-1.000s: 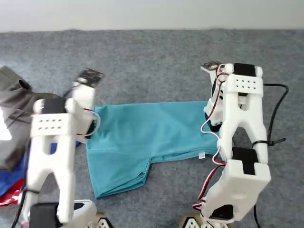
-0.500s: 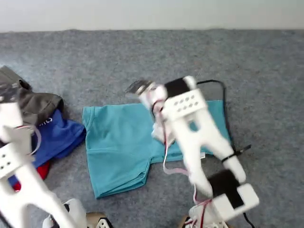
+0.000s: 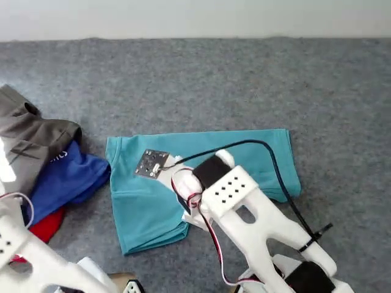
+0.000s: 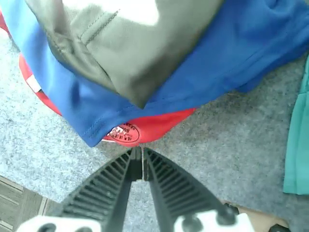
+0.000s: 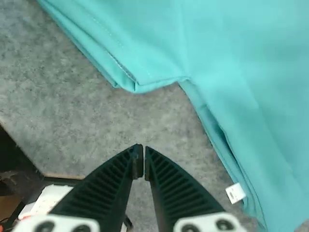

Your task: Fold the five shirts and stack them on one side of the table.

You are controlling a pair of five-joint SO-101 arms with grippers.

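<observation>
The teal shirt point(image 3: 146, 207) lies folded in half at the centre of the grey table point(image 3: 244, 85), with 1 sleeve folded out toward 7 o'clock. Its middle and the hem toward 5 o'clock are hidden under the right arm point(image 3: 244, 213), which crosses it from the 5 o'clock corner. At 9 o'clock sits a loose pile: a grey shirt point(image 3: 27, 143) on top, a blue shirt point(image 3: 67, 177) beneath it and a red shirt point(image 3: 46, 227) at the bottom, showing as a sliver. The pile is cut off by the frame edge, so 3 shirts can be counted and its full extent cannot be judged. The left arm point(image 3: 24, 256) is cropped at the 7 o'clock corner. In the left wrist view, the left gripper point(image 4: 138, 159) has its jaws pressed together with nothing between them, over bare table just beside the red shirt point(image 4: 154, 126); the blue shirt point(image 4: 231, 53) and the grey shirt point(image 4: 140, 43) overlap above it. The tips do not touch cloth. In the right wrist view, the right gripper point(image 5: 140, 157) is likewise closed on nothing, over bare table near the teal shirt point(image 5: 231, 63), beside the sleeve corner and a white label point(image 5: 235, 193). Its height above the table cannot be told.
</observation>
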